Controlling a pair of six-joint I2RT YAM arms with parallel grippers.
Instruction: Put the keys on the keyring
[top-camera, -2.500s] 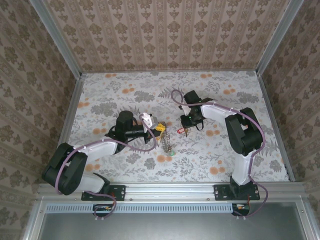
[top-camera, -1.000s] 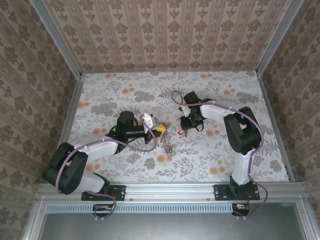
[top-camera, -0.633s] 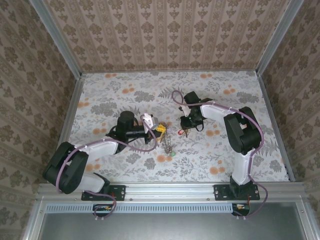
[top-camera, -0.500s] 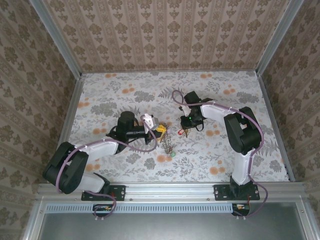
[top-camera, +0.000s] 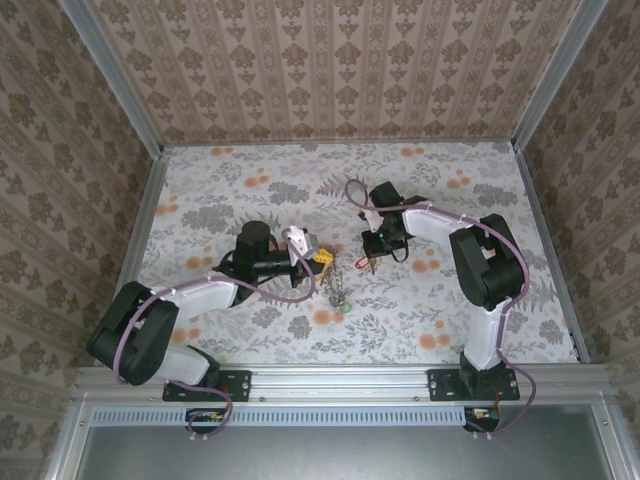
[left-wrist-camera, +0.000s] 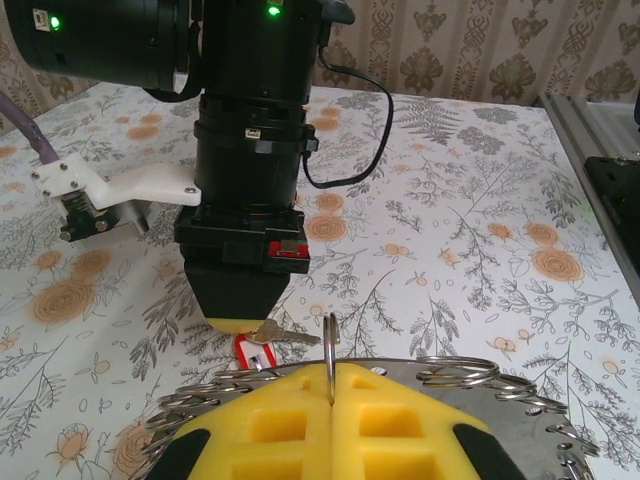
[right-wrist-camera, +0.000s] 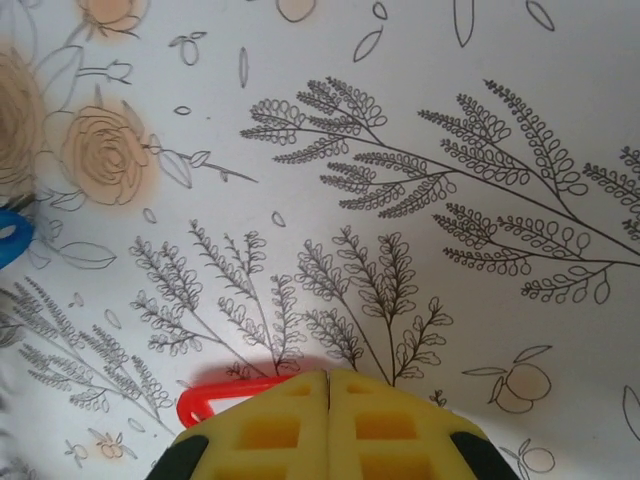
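Note:
My left gripper (top-camera: 322, 261) is shut on the keyring (top-camera: 338, 284), which hangs below it with several keys, a green-headed key (top-camera: 345, 307) lowest. In the left wrist view a thin loop of the keyring (left-wrist-camera: 330, 343) stands edge-on between the yellow pads (left-wrist-camera: 270, 420), with several small split rings (left-wrist-camera: 455, 375) fanned out on both sides. My right gripper (top-camera: 371, 263) is shut on the red-tagged key (top-camera: 358, 263), just right of the ring. The right gripper (left-wrist-camera: 243, 318) points down at the table, with the brass key (left-wrist-camera: 287, 335) and its red tag (left-wrist-camera: 253, 351) sticking out below. The red tag (right-wrist-camera: 215, 395) peeks out left of the shut pads (right-wrist-camera: 290, 425).
The floral tablecloth (top-camera: 450, 310) covers the whole floor, walled in by patterned panels and aluminium posts (top-camera: 540, 230). A blue key head (right-wrist-camera: 10, 240) shows at the left edge of the right wrist view. The right arm's cable (left-wrist-camera: 370, 130) loops behind its gripper.
The left gripper and the hanging bunch of keys have drifted slightly right, toward the right gripper. The right gripper holds the red-tagged key in almost the same spot.

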